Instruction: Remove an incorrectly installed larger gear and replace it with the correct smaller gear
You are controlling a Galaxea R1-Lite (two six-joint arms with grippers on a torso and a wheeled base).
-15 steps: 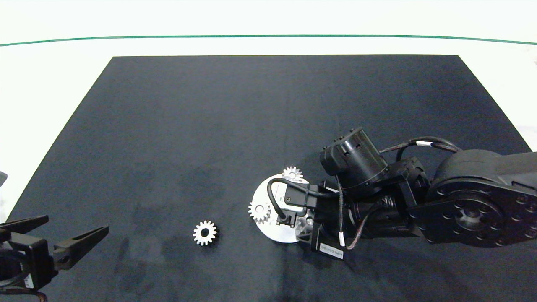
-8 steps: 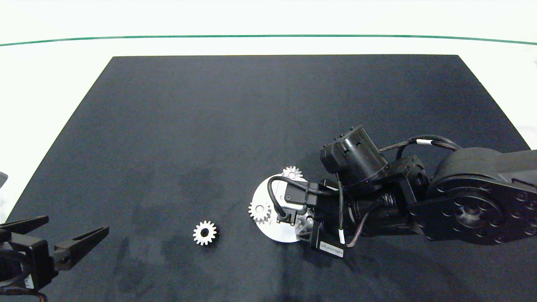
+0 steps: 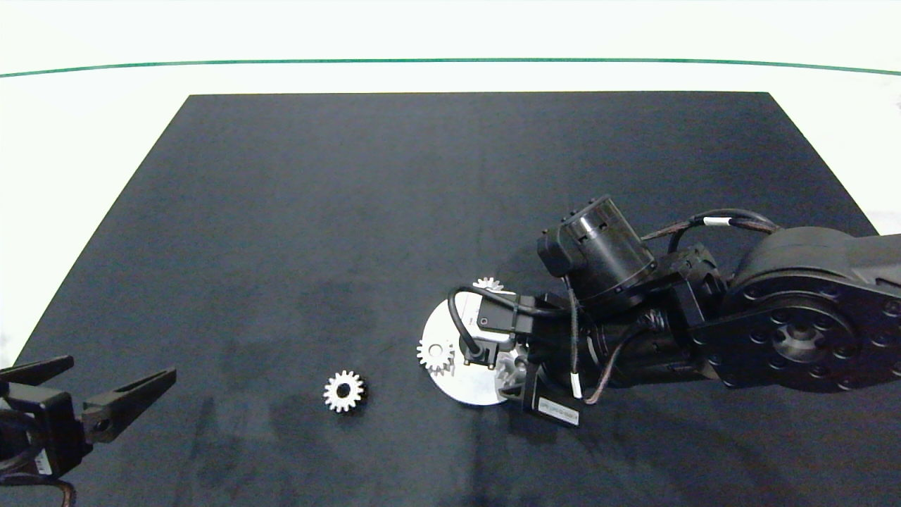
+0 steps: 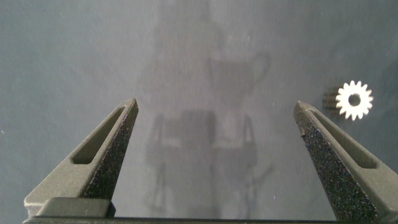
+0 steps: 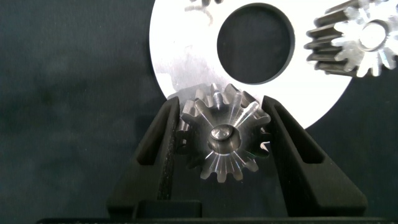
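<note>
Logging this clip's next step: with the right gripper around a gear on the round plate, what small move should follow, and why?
Probably lift straight up. The right gripper has its fingers on both sides of the silver sharp-toothed larger gear, which still sits on its pin at the edge of the round silver metal plate. The small silver blunt-toothed gear waits loose on the dark mat; the left gripper idles, open.

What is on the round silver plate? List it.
Three gears: the larger gear in the right gripper, a second gear at the plate's rim, a third gear half hidden behind the arm.
</note>
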